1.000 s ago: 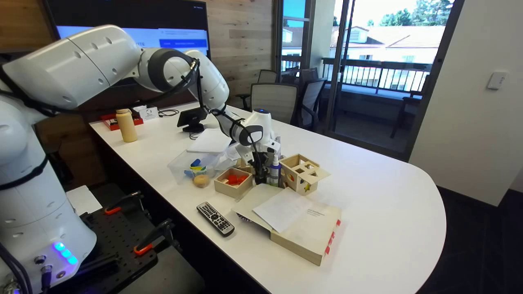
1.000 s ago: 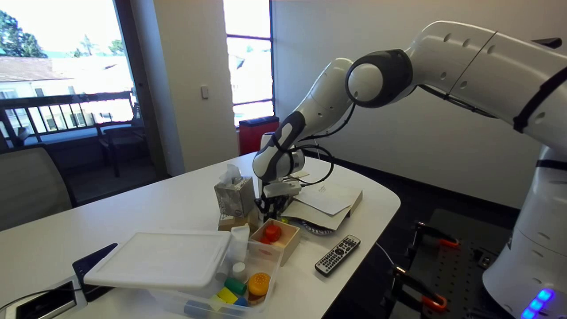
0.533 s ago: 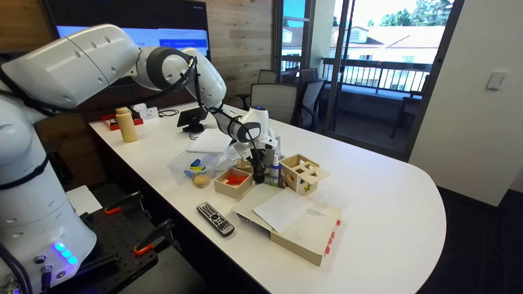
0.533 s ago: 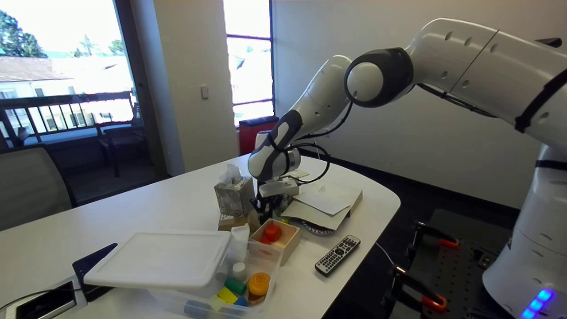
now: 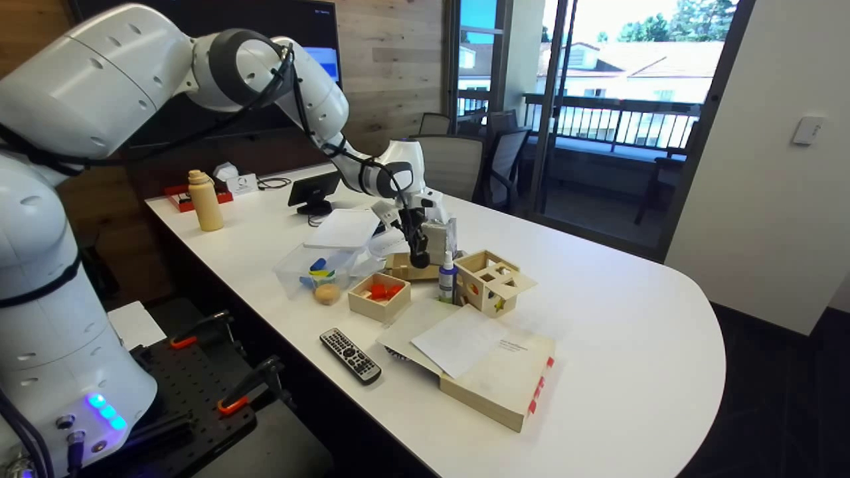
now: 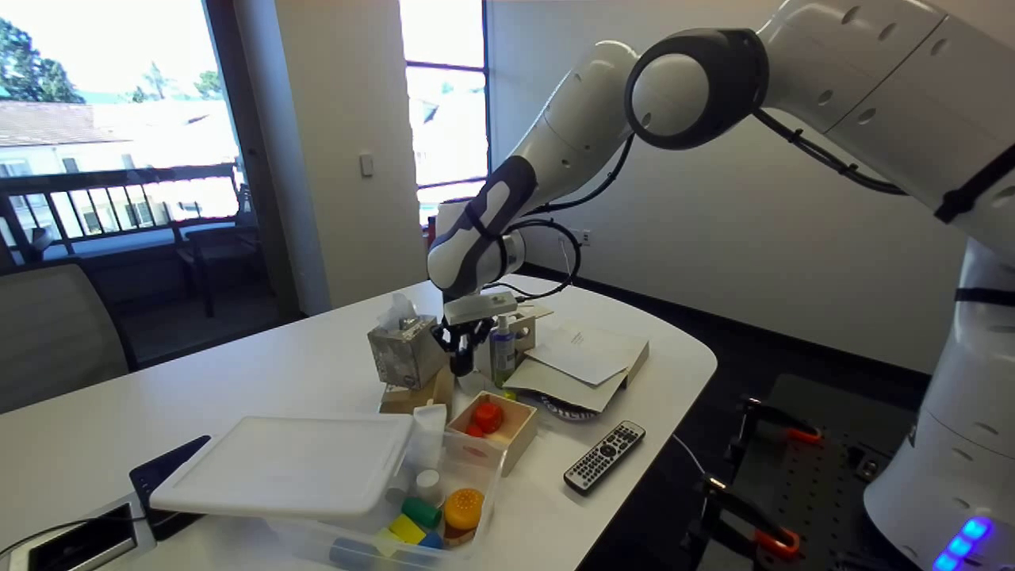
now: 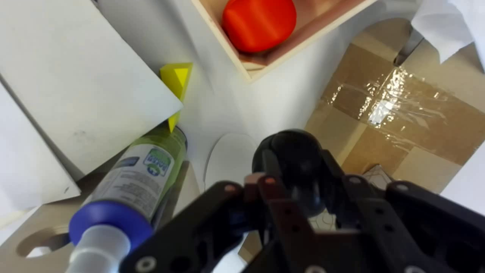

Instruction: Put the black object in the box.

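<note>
My gripper [image 7: 297, 168] is shut on a black rounded object [image 7: 293, 148], with one finger on each side. In both exterior views the gripper [image 5: 413, 229] [image 6: 465, 337] holds the black object [image 5: 419, 259] [image 6: 461, 365] above the table, beside the tissue box. Part of it is hidden by the fingers. A low red box [image 5: 225, 198], shallow like a tray, stands at the far end of the table, partly hidden behind a yellow bottle [image 5: 206, 204]. A nearer open pale wooden box [image 5: 368, 308] holds red pieces; it also shows in the wrist view [image 7: 227, 49].
A spray bottle [image 7: 132, 178], wooden shape cube [image 5: 488, 285], tissue box [image 6: 404, 357] and cardboard piece [image 7: 409, 121] surround the gripper. A clear plastic bin [image 6: 476, 523], open book [image 5: 491, 372] and remote [image 5: 350, 356] lie around the wooden box.
The gripper has risen with the black object and moved toward the tissue box. The tissue box and cardboard have shifted slightly. The spray bottle is now less covered in an exterior view.
</note>
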`<state>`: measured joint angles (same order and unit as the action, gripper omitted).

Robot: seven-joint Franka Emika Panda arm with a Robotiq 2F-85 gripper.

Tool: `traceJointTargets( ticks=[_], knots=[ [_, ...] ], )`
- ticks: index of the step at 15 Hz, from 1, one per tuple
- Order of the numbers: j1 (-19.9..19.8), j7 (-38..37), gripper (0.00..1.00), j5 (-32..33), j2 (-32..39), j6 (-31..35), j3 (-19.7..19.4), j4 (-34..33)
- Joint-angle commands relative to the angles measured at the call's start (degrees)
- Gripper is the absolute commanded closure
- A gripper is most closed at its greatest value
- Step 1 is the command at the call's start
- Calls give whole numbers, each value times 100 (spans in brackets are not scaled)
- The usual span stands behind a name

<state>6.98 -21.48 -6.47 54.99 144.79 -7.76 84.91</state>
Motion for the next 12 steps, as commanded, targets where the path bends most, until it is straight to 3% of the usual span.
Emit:
traceJointTargets(
  ticks=[1,6,12],
  knots=[
    [116,-193,93,99,-863,-543,5,843],
    [-296,248,93,-253,-1146,-1969,561,1066],
    [-330,352,93,-238,-752,-2388,714,915]
  ],
)
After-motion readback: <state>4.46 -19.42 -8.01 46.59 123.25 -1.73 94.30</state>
